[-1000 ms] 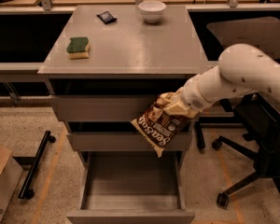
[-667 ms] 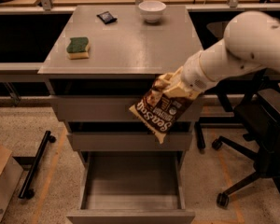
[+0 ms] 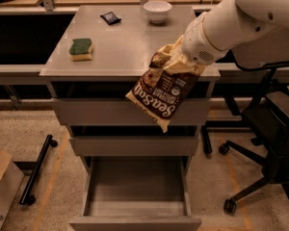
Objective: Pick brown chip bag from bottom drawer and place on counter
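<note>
The brown chip bag (image 3: 164, 90) hangs in the air in front of the counter's (image 3: 130, 44) front right edge, tilted, with its white "Sea Salt" lettering facing me. My gripper (image 3: 182, 56) is shut on the bag's top end, just above the counter's front edge; the white arm reaches in from the upper right. The bottom drawer (image 3: 135, 196) is pulled open below, and its grey tray holds nothing I can see.
A green and yellow sponge (image 3: 81, 49) lies on the counter's left side. A small black packet (image 3: 110, 17) and a white bowl (image 3: 157, 9) sit at the back. A black office chair (image 3: 267, 143) stands to the right. A cardboard box (image 3: 2, 186) is at lower left.
My gripper has lifted the chip bag up from in front of the upper drawers to the level of the counter's edge. The arm has risen with it.
</note>
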Available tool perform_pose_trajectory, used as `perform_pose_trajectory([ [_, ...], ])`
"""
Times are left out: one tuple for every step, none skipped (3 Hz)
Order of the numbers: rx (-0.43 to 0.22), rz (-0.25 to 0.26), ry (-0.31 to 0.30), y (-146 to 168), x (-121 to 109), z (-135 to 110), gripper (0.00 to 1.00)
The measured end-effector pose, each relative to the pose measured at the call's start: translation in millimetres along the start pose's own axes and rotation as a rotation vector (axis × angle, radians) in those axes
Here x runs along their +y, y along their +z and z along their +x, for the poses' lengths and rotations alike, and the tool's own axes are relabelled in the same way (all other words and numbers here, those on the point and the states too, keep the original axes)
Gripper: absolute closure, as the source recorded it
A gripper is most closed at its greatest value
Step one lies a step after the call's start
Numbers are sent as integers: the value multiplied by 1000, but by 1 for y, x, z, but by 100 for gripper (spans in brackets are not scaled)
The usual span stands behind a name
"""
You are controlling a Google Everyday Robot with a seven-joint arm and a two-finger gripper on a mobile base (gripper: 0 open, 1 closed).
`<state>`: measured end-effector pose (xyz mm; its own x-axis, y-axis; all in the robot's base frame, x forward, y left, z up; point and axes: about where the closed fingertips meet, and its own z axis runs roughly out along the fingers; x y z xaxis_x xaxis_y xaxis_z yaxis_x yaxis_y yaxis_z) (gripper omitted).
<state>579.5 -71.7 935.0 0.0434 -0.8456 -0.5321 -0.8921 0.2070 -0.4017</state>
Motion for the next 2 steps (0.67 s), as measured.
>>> perform_pose_trajectory([
  [0, 0, 0, 0, 0, 0, 100],
  [13, -8, -47, 7, -14, -12, 100],
])
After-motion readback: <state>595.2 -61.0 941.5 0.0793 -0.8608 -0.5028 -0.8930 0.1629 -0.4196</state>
